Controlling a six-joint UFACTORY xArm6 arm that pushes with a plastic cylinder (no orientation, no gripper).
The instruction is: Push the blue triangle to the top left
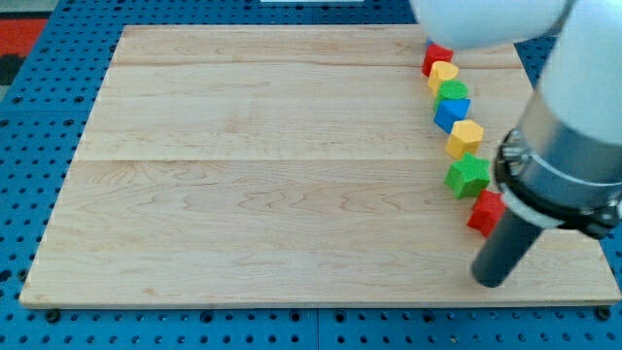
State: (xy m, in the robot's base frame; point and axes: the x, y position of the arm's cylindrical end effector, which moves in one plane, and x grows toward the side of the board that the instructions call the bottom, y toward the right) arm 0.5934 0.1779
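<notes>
On the wooden desk (272,175), along the view's right, run a red block (436,56), yellow block (443,74), green block (452,91), yellow hexagon (466,137), green star (468,176) and red block (485,211).

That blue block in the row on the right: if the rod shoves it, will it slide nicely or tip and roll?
The blue block looks squat and flat-bottomed, so it should slide, not roll or tip. The wooden board looks smooth, which favours an easy glide. It sits tight between the green block and yellow block, so they would probably get nudged too.
</notes>
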